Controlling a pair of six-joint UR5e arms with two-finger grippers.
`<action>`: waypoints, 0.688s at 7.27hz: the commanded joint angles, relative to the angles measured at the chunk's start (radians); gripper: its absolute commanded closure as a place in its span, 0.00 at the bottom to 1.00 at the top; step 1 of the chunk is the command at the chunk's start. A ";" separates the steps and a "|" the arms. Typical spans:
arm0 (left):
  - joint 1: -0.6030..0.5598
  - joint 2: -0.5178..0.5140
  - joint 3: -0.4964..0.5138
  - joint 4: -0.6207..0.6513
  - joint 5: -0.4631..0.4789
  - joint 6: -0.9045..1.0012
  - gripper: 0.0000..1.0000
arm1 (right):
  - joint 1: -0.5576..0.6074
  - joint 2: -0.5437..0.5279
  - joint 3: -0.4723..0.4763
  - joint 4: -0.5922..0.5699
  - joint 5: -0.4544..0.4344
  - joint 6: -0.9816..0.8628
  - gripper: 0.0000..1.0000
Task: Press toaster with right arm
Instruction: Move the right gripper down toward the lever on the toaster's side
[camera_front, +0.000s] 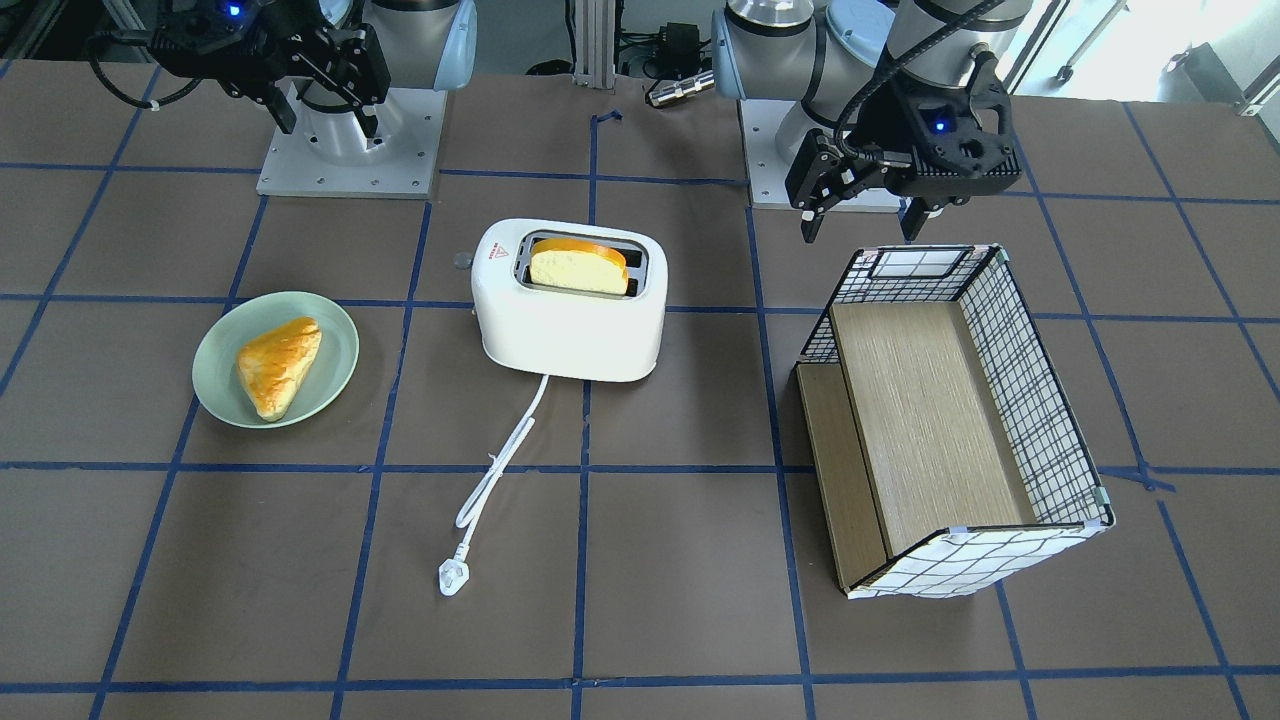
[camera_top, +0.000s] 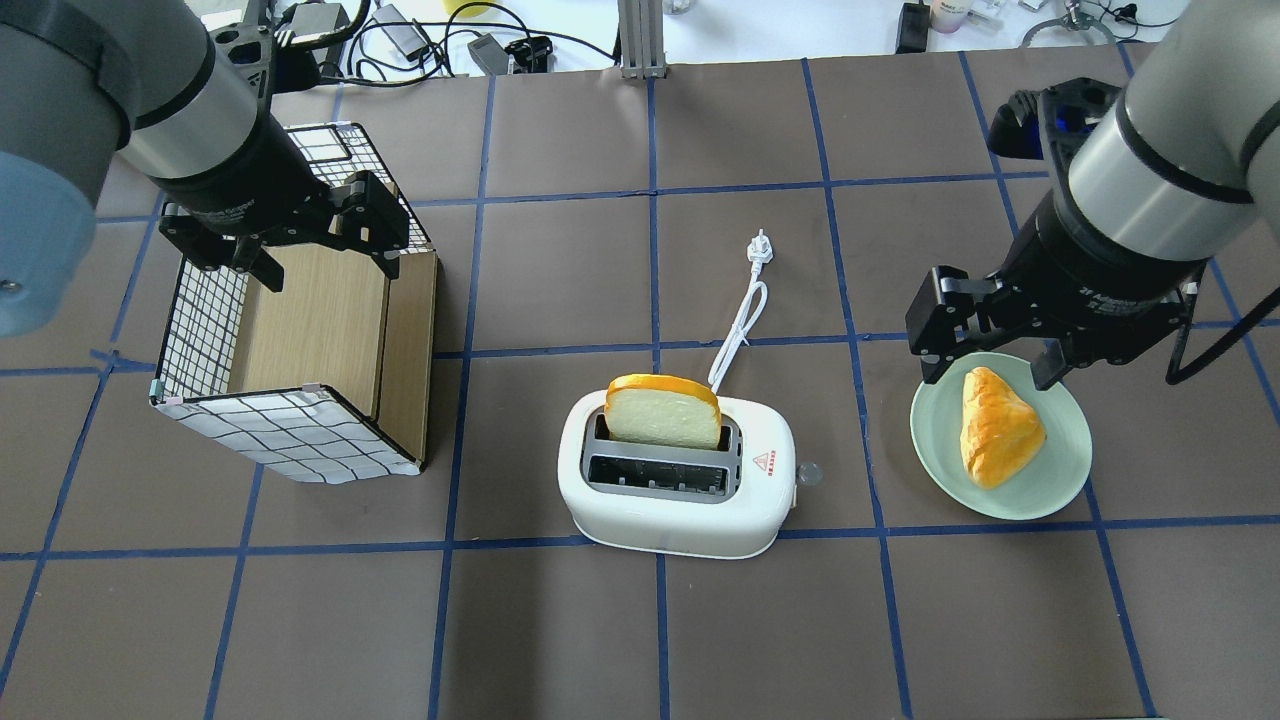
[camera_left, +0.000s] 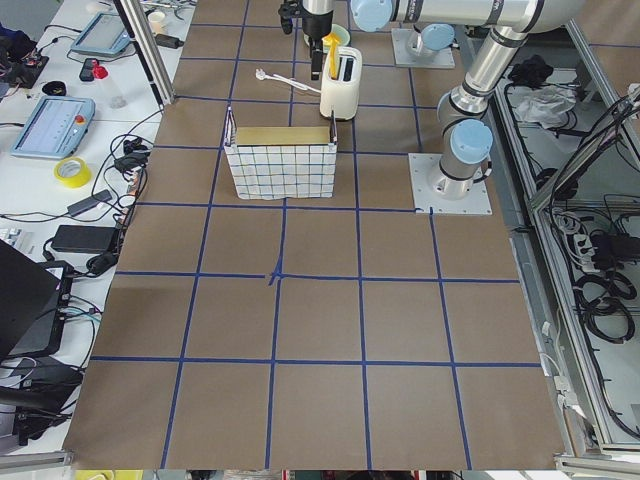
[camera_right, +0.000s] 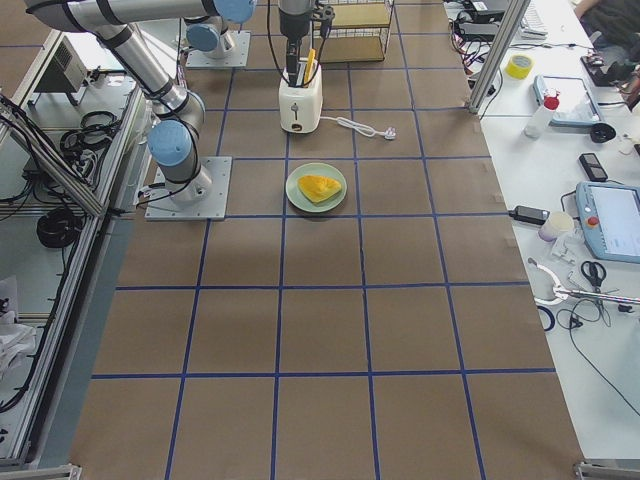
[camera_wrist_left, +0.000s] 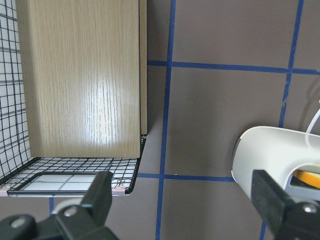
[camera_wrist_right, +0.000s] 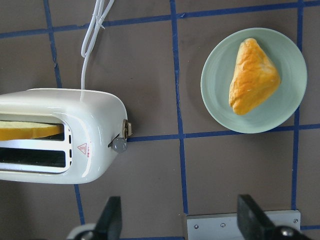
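Note:
The white toaster (camera_top: 680, 510) stands mid-table with a bread slice (camera_top: 662, 410) upright in its far slot. Its grey side lever (camera_wrist_right: 120, 144) is on the end facing the plate and is up. The toaster also shows in the front view (camera_front: 570, 330) and the right wrist view (camera_wrist_right: 65, 145). My right gripper (camera_top: 985, 372) is open and empty. It hovers above the gap between the toaster and the plate, to the right of the toaster and clear of the lever. My left gripper (camera_top: 332, 274) is open and empty above the gap between the basket and the toaster. Both wrist views show spread fingers (camera_wrist_right: 112, 217) (camera_wrist_left: 102, 192).
A green plate (camera_top: 1060, 490) holds a golden pastry (camera_top: 995, 425) right of the toaster. A wire basket (camera_top: 290, 430) with a wood floor stands at the left. The white cord and plug (camera_top: 760, 245) trail away behind the toaster. My right arm's base plate (camera_front: 350, 150) is on the near side of the plate.

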 joint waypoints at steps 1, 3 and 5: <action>0.000 0.000 0.000 0.000 0.000 0.000 0.00 | -0.004 -0.012 0.053 -0.022 0.014 0.005 0.52; 0.000 0.000 0.000 0.000 0.000 0.000 0.00 | -0.007 -0.009 0.137 -0.167 0.046 0.021 0.75; 0.000 0.000 0.000 0.000 0.000 0.000 0.00 | -0.007 -0.009 0.223 -0.261 0.080 0.048 1.00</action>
